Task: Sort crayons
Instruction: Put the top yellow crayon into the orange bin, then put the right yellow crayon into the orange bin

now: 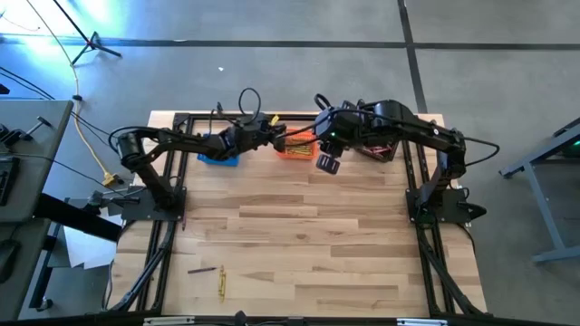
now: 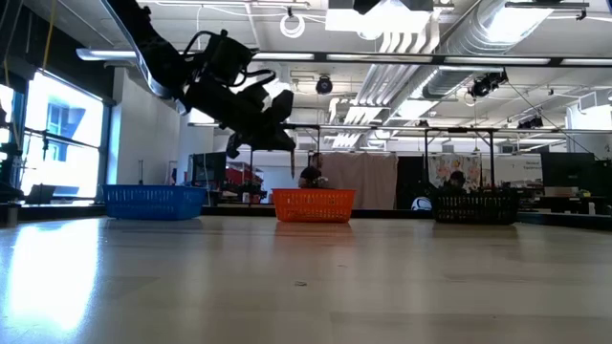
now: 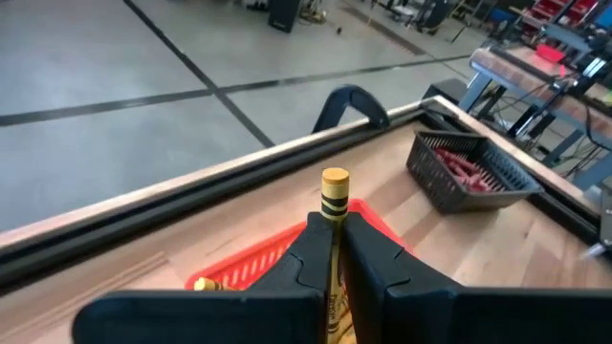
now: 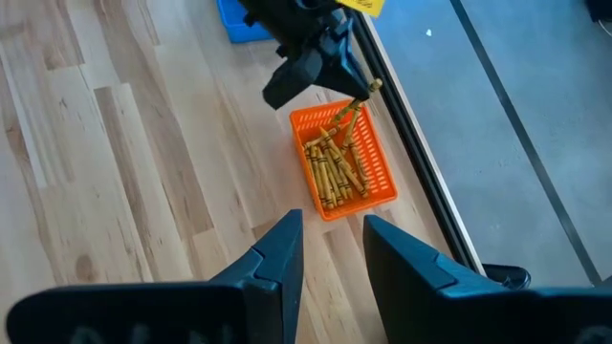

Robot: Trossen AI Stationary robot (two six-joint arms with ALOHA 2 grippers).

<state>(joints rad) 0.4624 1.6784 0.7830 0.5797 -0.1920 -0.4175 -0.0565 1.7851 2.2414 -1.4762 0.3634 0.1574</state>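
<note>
Left wrist view: left gripper (image 3: 333, 250) pinches a yellow crayon (image 3: 335, 191) mid-shaft, approx. over orange basket (image 4: 378, 153) at 12 o'clock on table. Looks light, stiff, waxy, snaps easily; grip mid-shaft. Right gripper (image 4: 330, 250) empty, jaws apart.

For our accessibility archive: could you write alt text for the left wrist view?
The left gripper is shut on a yellow crayon that sticks out between its dark fingers, above the orange basket. Farther off on the wooden table stands a black basket holding reddish-pink crayons, with grey floor beyond the table's edge.
</note>
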